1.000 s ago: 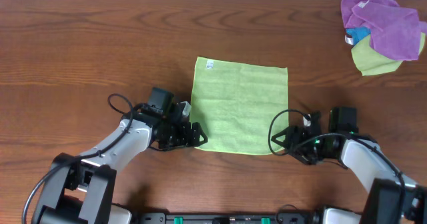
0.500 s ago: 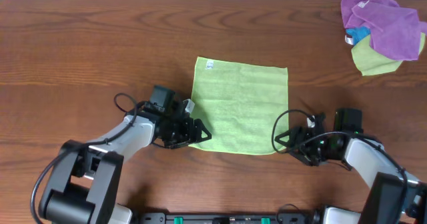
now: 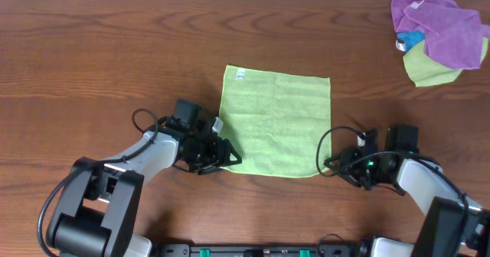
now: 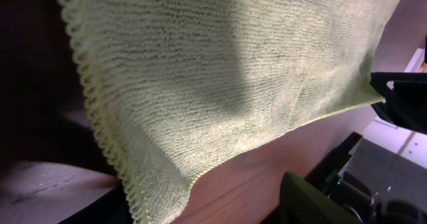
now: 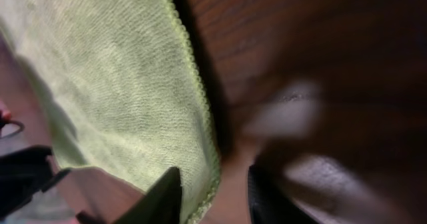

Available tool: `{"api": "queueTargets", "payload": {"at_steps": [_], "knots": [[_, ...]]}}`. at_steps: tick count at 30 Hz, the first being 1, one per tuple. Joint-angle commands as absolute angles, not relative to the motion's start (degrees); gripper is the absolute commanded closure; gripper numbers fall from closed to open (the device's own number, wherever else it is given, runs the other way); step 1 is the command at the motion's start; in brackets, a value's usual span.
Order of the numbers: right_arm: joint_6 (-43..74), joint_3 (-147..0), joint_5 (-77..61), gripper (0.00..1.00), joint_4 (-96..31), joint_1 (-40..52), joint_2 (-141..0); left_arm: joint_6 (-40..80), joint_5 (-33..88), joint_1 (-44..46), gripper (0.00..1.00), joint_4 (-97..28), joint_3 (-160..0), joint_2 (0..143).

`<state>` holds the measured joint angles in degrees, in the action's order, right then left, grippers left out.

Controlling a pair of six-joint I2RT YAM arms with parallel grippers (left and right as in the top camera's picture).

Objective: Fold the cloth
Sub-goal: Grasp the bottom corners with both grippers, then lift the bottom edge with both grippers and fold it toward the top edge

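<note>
Lying flat on the table (image 3: pixel 115 58) mid-width toward the front edge, cloth (image 3: pixel 276 123) has left gripper (image 3: pixel 228 159) at its front-left corner; that claw is apart. Right gripper (image 3: pixel 331 165) sits at the front-right corner, fingers (image 5: pixel 163 197) apart with the cloth hem between them.

wood table (image 3: pixel 107 50) | lime-green cloth (image 3: pixel 276 123) spread, centre-near | purple cloth (image 3: pixel 442 29) bunched with yellow-green cloth (image 3: pixel 429 69), far right
</note>
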<state>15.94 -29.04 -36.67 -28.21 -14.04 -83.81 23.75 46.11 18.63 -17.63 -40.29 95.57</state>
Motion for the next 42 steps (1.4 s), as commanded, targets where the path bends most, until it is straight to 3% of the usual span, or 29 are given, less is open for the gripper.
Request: {"api": "queueTargets", "payload": {"at_steps": [1,4,7,8,19,42], "knots": [[16.25,-28.36,-33.34,0.77,-27.7,-14.59,-84.66,24.49,45.06,18.55,0.47,-18.35,-39.66,97.06],[16.25,-28.36,-34.81,0.98,-27.62,-14.59,-84.66,24.51,45.06,18.55,0.73,-18.37,-39.66,97.06],[16.25,-28.34,-35.48,0.99,-27.62,-14.55,-84.66,24.49,45.08,18.55,0.93,-18.85,-39.66,97.06],[16.25,-28.36,-36.23,0.99,-27.62,-14.55,-84.66,24.49,45.08,18.55,0.94,-19.05,-39.66,97.06],[16.25,-29.34,-47.92,0.99,-28.08,-14.57,-84.6,24.49,55.57,18.15,0.94,-19.18,-44.88,96.95],[16.49,-44.31,-43.64,0.99,-38.46,-14.61,-83.46,24.47,53.3,14.92,0.94,-20.08,-54.96,96.97]]}}
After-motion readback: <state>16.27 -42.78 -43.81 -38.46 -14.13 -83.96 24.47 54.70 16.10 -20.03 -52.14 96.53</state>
